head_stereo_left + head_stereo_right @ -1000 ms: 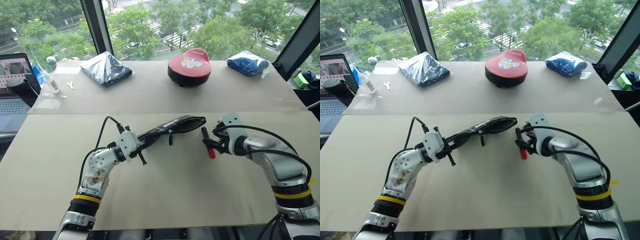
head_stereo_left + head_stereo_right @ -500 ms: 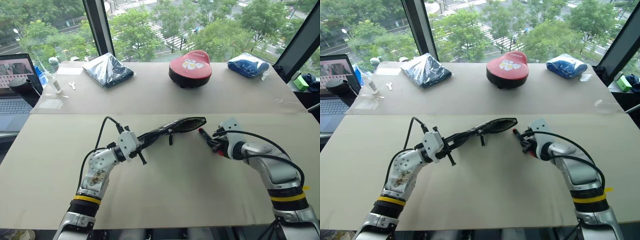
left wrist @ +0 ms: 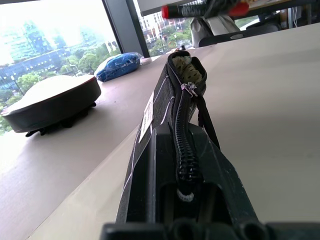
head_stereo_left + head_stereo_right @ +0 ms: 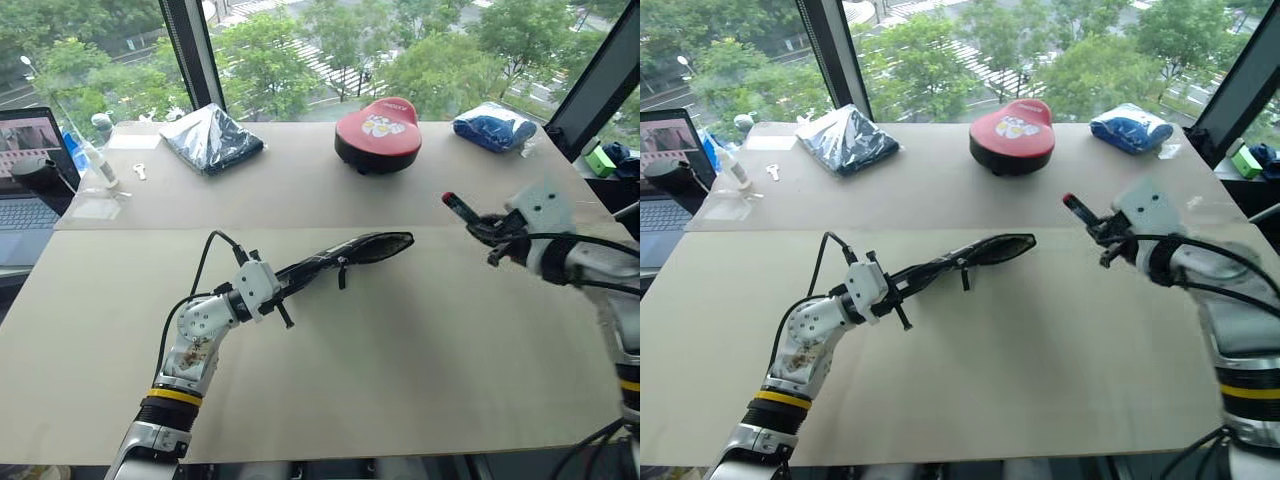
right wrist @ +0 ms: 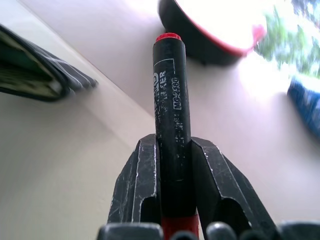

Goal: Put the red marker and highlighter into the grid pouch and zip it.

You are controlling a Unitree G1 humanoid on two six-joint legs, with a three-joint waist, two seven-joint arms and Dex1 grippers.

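Right, I have my right gripper point(image 5: 172, 200) clamped on the slim black red marker with its red tip point(image 4: 458, 209), carried in the air to the right of the pouch, well apart from it, so I judge it is set up for insertion. My left gripper point(image 4: 285, 290) is closed on one end of the flat black fabric grid pouch with white lines point(image 4: 345, 254), holding it raised with its unzipped mouth toward the marker, presumably to keep that opening reachable. I count one marker, one pouch and two grippers. I cannot pick out the highlighter. On the far tan table point(image 4: 300, 190) sit one red-topped round case point(image 4: 378, 132), one dark wrapped bundle point(image 4: 212, 138) and one blue bundle point(image 4: 495, 126).
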